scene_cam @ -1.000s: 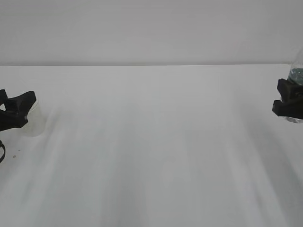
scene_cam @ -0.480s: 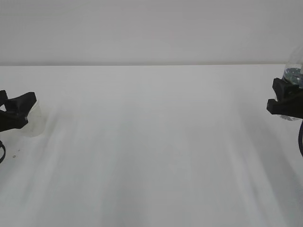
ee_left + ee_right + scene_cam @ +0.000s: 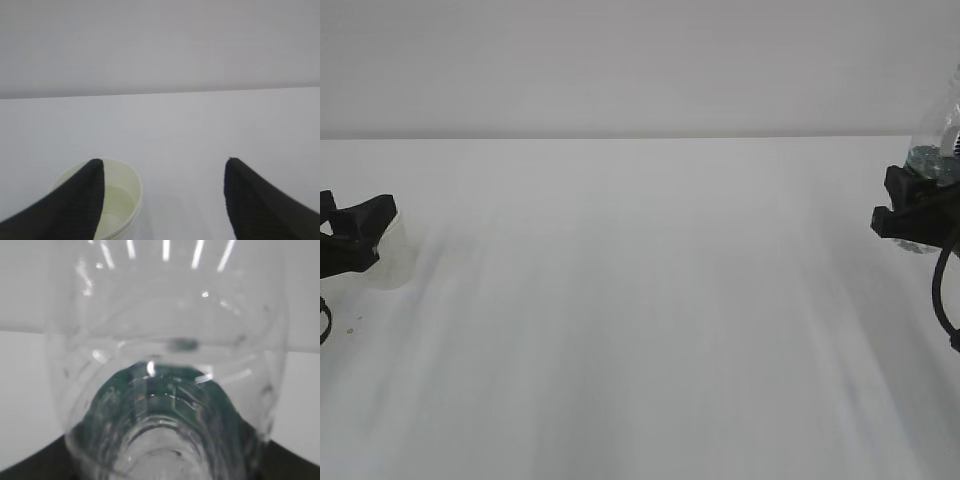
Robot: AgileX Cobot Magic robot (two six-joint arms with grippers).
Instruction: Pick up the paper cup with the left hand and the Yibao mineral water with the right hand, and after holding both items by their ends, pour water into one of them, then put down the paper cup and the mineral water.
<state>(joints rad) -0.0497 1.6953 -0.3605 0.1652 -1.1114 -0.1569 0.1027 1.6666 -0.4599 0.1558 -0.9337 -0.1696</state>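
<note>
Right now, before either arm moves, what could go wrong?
1. The paper cup sits off-centre by one finger of the open left hand, with nothing inside; closing or shifting may tip it.
2. The right hand grips the Yibao mineral water; any early tilt may spill onto the table.

Exterior: high, slanting down across white table. Wrists: close, forward over table; left only: cream paper cup.

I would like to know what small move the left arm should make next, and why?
Probably shift the left hand sideways to centre the small cream-white paper cup: it stands open with the cup off to one side, while the right hand clasps the clear ribbed plastic bottle.
</note>
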